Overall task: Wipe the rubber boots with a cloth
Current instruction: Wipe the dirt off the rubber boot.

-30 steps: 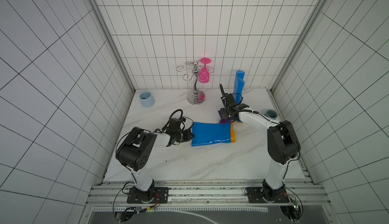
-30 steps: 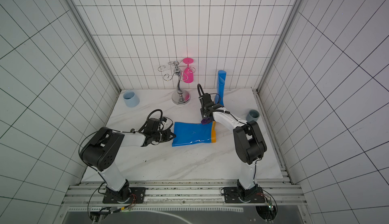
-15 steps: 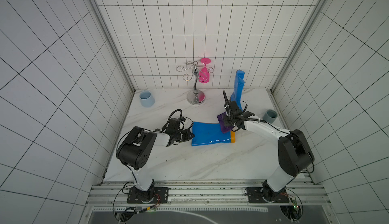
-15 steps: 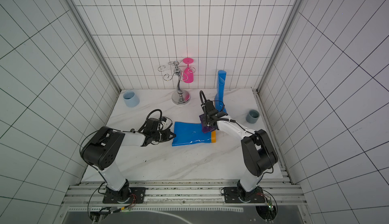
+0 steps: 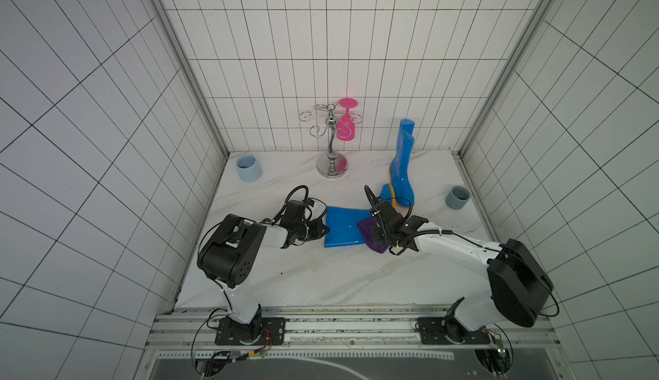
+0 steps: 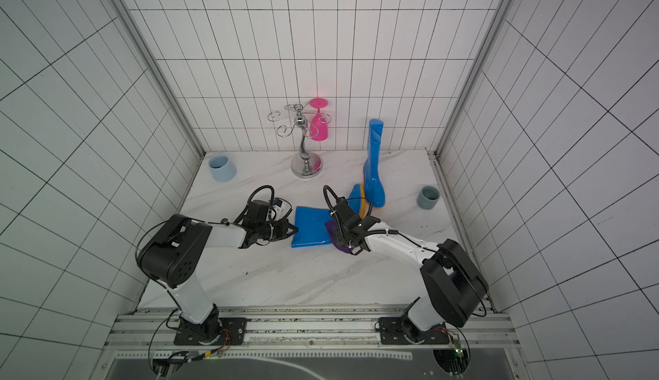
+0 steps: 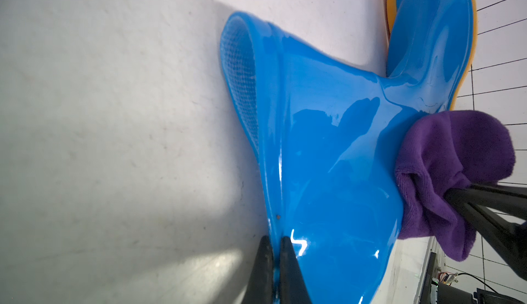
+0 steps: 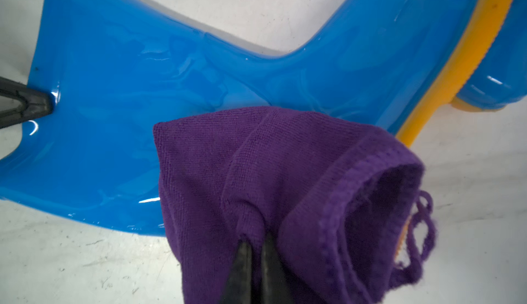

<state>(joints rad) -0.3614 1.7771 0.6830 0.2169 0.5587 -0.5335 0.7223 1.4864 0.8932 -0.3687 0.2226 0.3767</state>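
Cloth (image 8: 228,168) in right pincer (image 8: 256,241) rests on boot (image 8: 114,102).

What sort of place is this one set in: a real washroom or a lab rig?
Most likely a lab test cell dressed as a tiled washroom: white tiled walls enclose a marble-look tabletop, and the left arm and right arm are bolted to a metal rail along its front.

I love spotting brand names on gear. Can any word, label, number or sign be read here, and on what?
None can be read.
The lying boot, standing boot, cloth, pale blue cup and grey cup show no writing.
The circuit board by the front rail: any marks are too small to read.
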